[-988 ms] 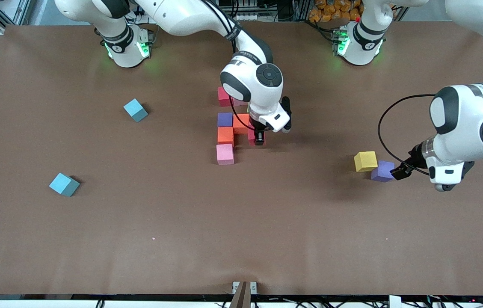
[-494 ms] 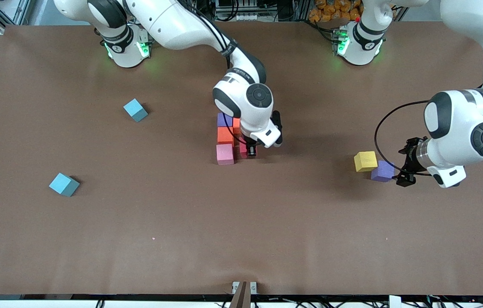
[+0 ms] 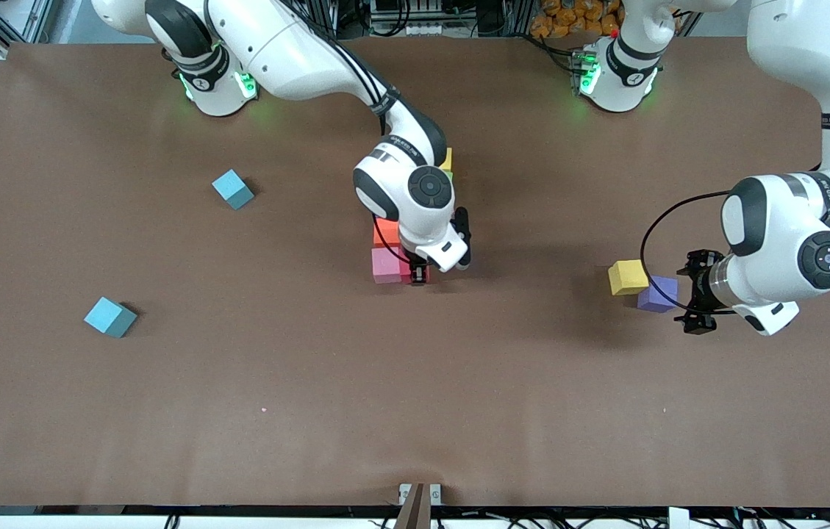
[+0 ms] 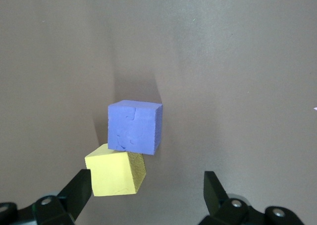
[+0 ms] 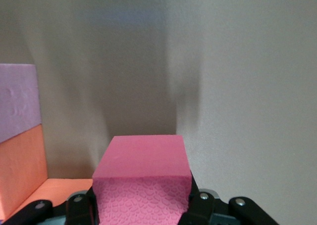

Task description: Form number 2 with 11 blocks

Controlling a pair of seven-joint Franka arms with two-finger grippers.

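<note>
My right gripper point(image 3: 418, 275) is shut on a deep pink block point(image 5: 141, 180) and hangs low beside the pale pink block point(image 3: 385, 264), toward the left arm's end of the table. An orange block point(image 3: 385, 231) touches the pale pink one; both show in the right wrist view, orange block point(image 5: 20, 170) and pale pink block point(image 5: 17, 101). The arm hides the other blocks of the partial number 2, save a yellow and a green sliver point(image 3: 447, 158). My left gripper point(image 3: 691, 294) stands open just beside a purple block point(image 3: 657, 294) that touches a yellow block point(image 3: 628, 277). The left wrist view shows the purple block point(image 4: 134, 127) ahead of the fingers and the yellow block point(image 4: 115, 175) near one fingertip point(image 4: 79, 185).
Two light-blue cubes lie toward the right arm's end of the table, one point(image 3: 232, 188) farther from the front camera and one point(image 3: 110, 317) nearer. The brown table point(image 3: 415, 411) runs wide and bare between the blocks and its front edge.
The right gripper has carried the deep pink block toward the front camera, from beside the orange blocks to beside the pale pink one. The left gripper has stayed next to the purple block.
</note>
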